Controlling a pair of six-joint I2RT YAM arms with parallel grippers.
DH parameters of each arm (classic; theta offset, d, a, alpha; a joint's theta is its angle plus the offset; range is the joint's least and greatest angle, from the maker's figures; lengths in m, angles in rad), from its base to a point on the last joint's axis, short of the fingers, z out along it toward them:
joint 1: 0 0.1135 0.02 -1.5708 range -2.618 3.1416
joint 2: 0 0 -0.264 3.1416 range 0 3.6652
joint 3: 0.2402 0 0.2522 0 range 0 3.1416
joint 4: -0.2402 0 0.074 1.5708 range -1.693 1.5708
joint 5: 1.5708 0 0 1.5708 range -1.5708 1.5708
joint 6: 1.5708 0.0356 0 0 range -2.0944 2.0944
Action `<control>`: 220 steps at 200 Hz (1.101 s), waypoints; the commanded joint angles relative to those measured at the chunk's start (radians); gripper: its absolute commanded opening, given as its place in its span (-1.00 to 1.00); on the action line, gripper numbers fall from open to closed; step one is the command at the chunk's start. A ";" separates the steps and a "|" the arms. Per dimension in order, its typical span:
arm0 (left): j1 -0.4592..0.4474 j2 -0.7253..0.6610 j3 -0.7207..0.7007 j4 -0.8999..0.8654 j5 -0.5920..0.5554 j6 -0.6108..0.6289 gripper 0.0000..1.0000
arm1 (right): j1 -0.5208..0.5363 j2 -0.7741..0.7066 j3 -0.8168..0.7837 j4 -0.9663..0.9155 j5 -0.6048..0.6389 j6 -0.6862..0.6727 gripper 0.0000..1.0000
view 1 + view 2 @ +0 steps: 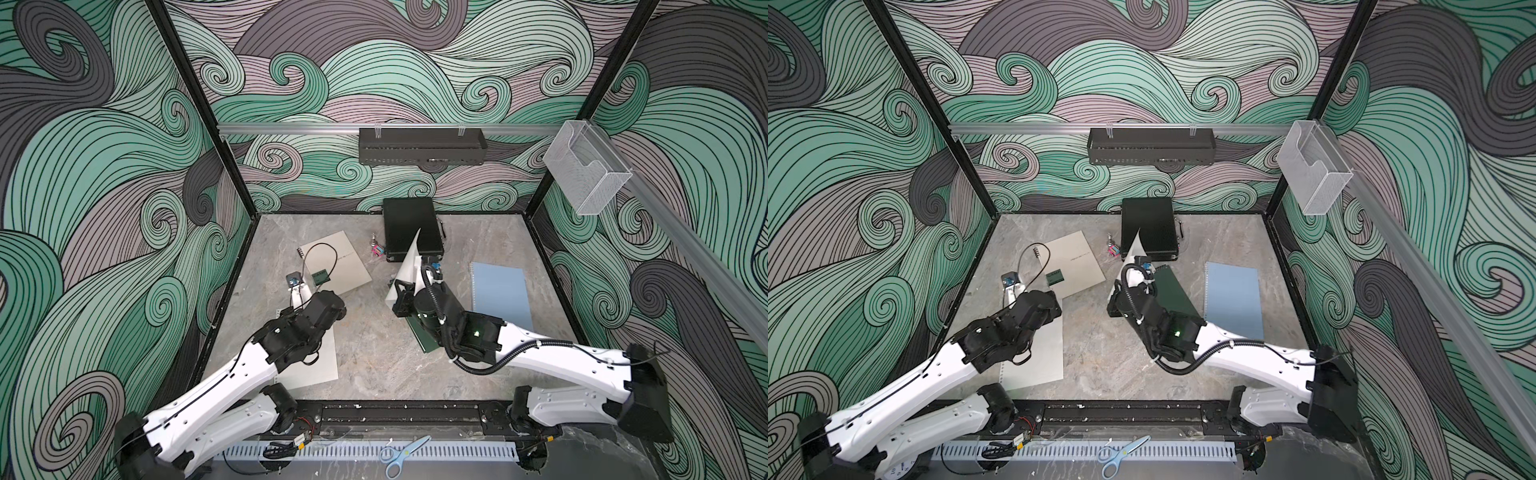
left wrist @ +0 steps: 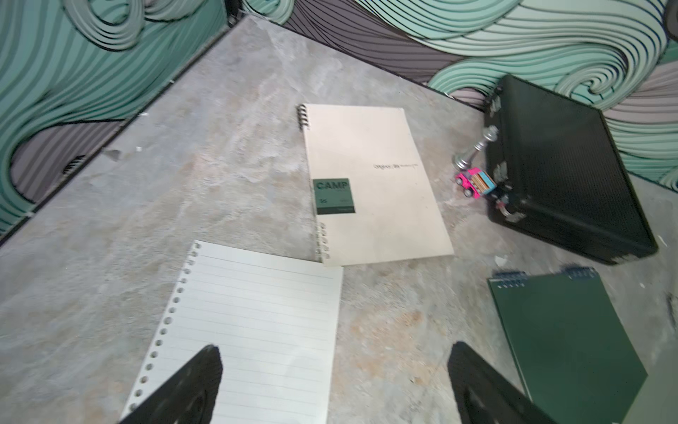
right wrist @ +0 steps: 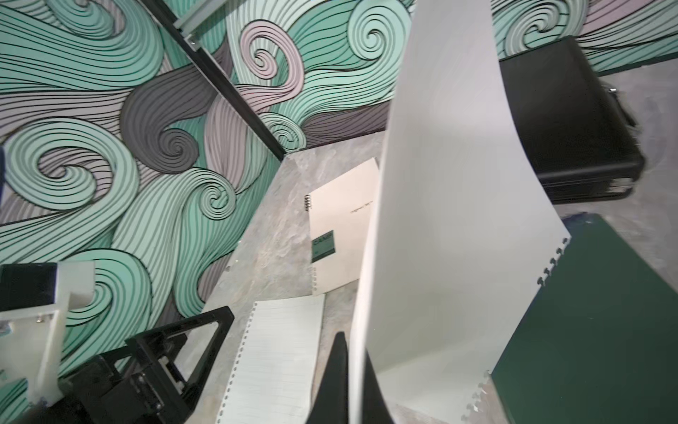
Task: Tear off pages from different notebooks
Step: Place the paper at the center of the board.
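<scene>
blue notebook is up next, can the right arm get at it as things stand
Probably not yet: the right gripper is shut on an upright page. The blue notebook lies uncovered beside that arm, so reach looks fine once the page is dropped.

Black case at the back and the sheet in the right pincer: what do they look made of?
Black case: looks like hard plastic or textured leatherette, matte with a fine grain; can't tell which. Sheet: thin off-white paper, matte; it bends in a soft curve and has torn punched holes along one edge.
</scene>
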State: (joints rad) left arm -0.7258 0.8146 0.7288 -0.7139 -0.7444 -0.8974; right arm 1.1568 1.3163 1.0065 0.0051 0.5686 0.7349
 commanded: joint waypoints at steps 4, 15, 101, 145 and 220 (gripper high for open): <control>0.035 -0.059 -0.026 -0.117 -0.076 0.023 0.94 | 0.041 0.072 0.094 0.044 0.067 0.023 -1.00; 0.035 -0.074 -0.044 -0.150 -0.121 -0.013 0.93 | 0.056 0.105 0.125 0.036 0.094 0.044 -1.00; 0.048 -0.106 -0.131 -0.192 -0.239 -0.106 0.95 | 0.153 0.240 0.097 -0.109 0.276 0.443 -1.00; 0.048 -0.106 -0.131 -0.218 -0.240 -0.139 0.95 | 0.202 0.235 -0.054 -0.153 0.304 0.714 -1.00; 0.048 -0.149 -0.148 -0.225 -0.236 -0.149 0.95 | 0.285 0.327 -0.047 -0.270 0.283 0.902 -0.68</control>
State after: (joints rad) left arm -0.6819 0.6849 0.5842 -0.9051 -0.9600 -1.0306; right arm 1.4254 1.6093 0.9295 -0.2111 0.8394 1.5475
